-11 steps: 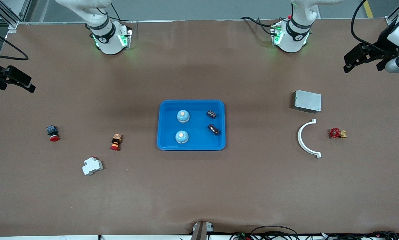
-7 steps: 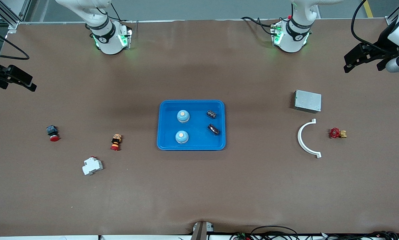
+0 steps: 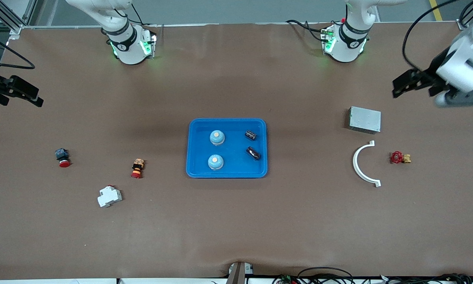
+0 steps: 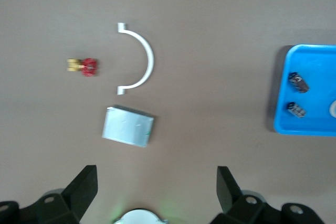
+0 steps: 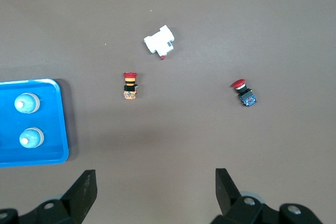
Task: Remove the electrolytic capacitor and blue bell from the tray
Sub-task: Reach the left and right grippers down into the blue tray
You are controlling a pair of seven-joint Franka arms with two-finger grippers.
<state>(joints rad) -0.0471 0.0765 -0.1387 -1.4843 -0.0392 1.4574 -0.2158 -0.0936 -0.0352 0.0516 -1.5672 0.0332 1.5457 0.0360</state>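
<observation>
Now, tray (image 3: 193,150), 2 bells, 2 capacitors

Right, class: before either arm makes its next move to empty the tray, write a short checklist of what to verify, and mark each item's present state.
1. Left gripper open and holding nothing, up near the grey metal box: ok.
2. Right gripper open and holding nothing, at its own end of the table: ok.
3. Two blue bells standing upright in the blue tray, apart from each other: ok.
4. Two electrolytic capacitors lying in the tray, apart from the bells: ok.
5. Nothing lying on top of the four items: ok.
6. Which bell and which capacitor are meant: cannot tell.
</observation>
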